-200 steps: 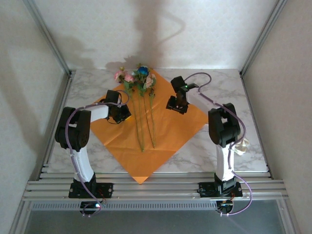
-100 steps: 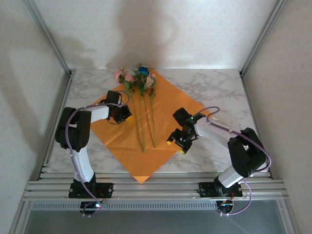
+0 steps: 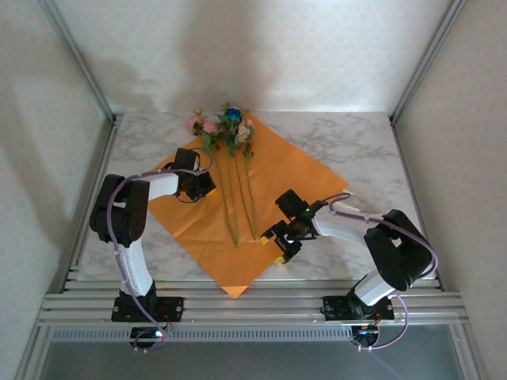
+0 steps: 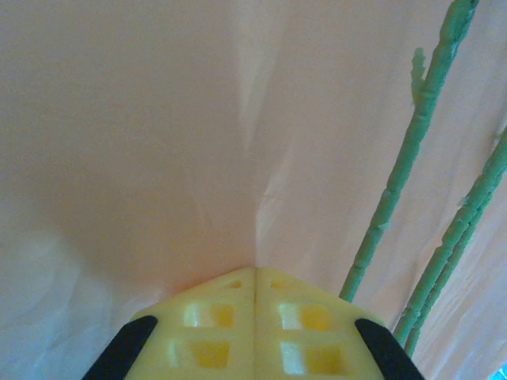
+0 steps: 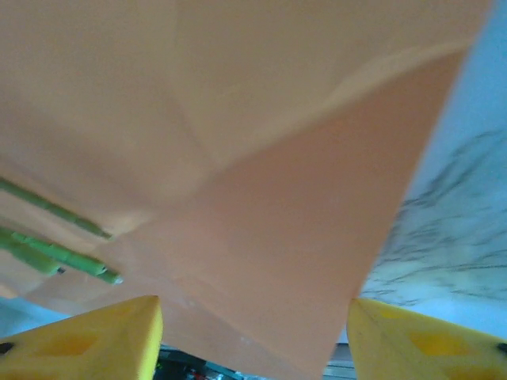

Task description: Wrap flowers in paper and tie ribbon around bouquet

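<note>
One fold is being prepared: the orange paper, spread on the desk under the flowers, is being pressed by the closed left claw while its near-right edge is being straddled by the open, empty right claw, needing gripping next.

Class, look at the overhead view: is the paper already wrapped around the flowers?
No, the paper lies spread open with the flowers on top.

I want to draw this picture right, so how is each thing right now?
paper: spread open on the table, not wrapped around anything.
flowers: lying on the paper, stems loose, untied.
left pincer: shut, tips against the paper.
right pincer: open, at the paper's near right edge.
</note>
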You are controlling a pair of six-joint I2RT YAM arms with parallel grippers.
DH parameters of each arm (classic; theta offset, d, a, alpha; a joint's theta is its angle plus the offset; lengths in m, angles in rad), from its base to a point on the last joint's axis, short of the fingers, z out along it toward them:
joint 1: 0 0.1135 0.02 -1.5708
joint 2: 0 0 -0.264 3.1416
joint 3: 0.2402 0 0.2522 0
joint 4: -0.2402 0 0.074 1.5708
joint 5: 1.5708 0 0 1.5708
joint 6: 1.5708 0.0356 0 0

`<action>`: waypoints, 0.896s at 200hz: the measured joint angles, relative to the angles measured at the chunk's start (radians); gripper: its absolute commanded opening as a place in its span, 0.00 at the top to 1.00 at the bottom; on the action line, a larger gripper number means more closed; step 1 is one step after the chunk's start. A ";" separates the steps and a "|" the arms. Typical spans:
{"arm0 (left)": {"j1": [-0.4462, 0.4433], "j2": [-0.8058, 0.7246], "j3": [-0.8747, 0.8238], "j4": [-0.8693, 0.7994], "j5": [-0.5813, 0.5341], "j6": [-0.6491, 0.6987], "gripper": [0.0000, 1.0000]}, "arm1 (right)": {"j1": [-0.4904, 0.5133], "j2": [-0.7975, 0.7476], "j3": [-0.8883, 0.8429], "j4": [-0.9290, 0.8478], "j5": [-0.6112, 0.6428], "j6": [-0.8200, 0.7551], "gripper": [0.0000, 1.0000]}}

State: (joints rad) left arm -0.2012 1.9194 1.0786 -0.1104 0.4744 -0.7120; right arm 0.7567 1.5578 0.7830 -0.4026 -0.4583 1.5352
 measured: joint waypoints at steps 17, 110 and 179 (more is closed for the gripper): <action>-0.001 0.000 -0.001 0.003 0.000 0.000 1.00 | 0.021 0.006 -0.005 0.031 -0.006 0.018 0.53; -0.001 -0.001 -0.001 0.003 -0.002 0.000 1.00 | 0.156 0.093 0.466 -0.321 0.255 -0.557 0.29; -0.001 -0.001 -0.001 0.003 -0.002 0.000 1.00 | 0.445 0.331 0.599 -0.471 0.409 -1.250 0.22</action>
State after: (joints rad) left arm -0.2024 1.9186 1.0779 -0.1078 0.4728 -0.7120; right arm 1.2018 1.8889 1.3823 -0.8734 -0.0490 0.2855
